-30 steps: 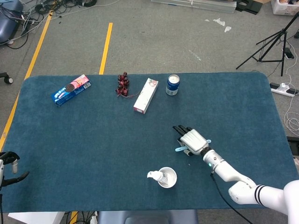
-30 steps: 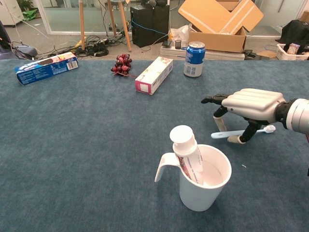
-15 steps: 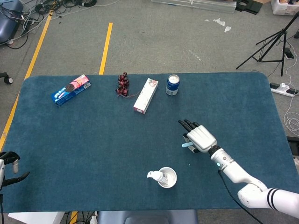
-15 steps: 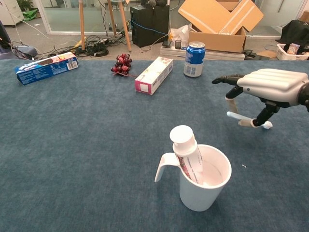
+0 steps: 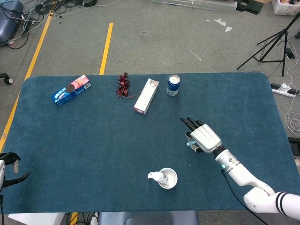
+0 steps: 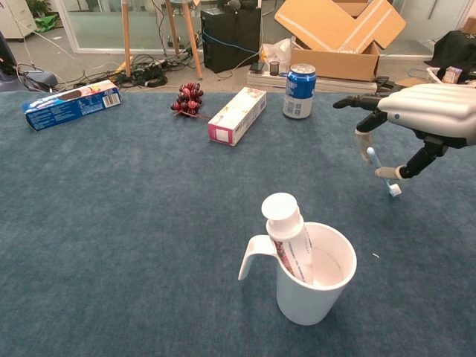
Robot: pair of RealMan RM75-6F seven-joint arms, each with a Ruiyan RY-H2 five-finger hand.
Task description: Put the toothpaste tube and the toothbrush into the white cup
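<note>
The toothbrush (image 6: 378, 170) hangs tilted above the table, pinched in the right hand (image 6: 430, 111), mostly hidden under the palm in the head view. The tube (image 6: 287, 232) stands cap-up inside the cup (image 6: 312, 290). At the head view's left edge, the left hand (image 5: 8, 165) is cut off, grip unclear.

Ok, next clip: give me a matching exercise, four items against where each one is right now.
Items:
1. toothpaste tube
2. toothbrush
3. blue can
4. left robot hand

Places:
A. near the table's far edge
B. held above the table by the right robot hand
C. standing in the white cup
D. at the table's near left corner, holding nothing

Pairs: 1-C, 2-B, 3-A, 4-D
</note>
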